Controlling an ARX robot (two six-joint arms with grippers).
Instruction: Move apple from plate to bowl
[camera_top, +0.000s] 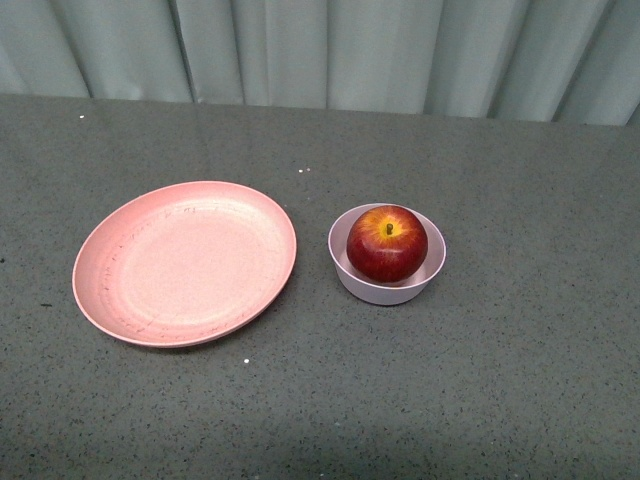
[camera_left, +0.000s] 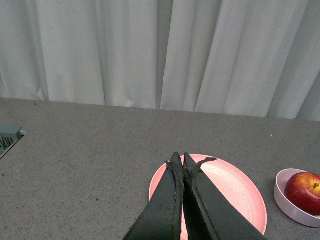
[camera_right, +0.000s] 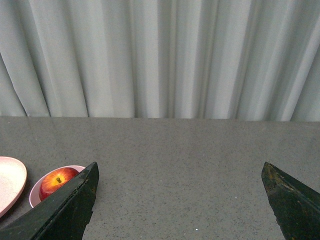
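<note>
The dark red apple (camera_top: 387, 242) sits inside the small pale pink bowl (camera_top: 387, 287), stem up. To the bowl's left lies the wide salmon-pink plate (camera_top: 150, 300) with nothing on it. Neither arm shows in the front view. The left wrist view has my left gripper (camera_left: 180, 158) shut with nothing between its fingers, raised over the near side of the plate (camera_left: 235, 195), with the apple (camera_left: 304, 191) and bowl (camera_left: 287, 202) off to one side. My right gripper (camera_right: 180, 167) stands wide open over bare tabletop, well apart from the apple (camera_right: 56, 181) in its bowl (camera_right: 35, 195).
A grey speckled tabletop (camera_top: 500, 380) carries everything. Pale curtains (camera_top: 320, 50) hang along its far edge. A grey ribbed object (camera_left: 9, 136) shows at the edge of the left wrist view.
</note>
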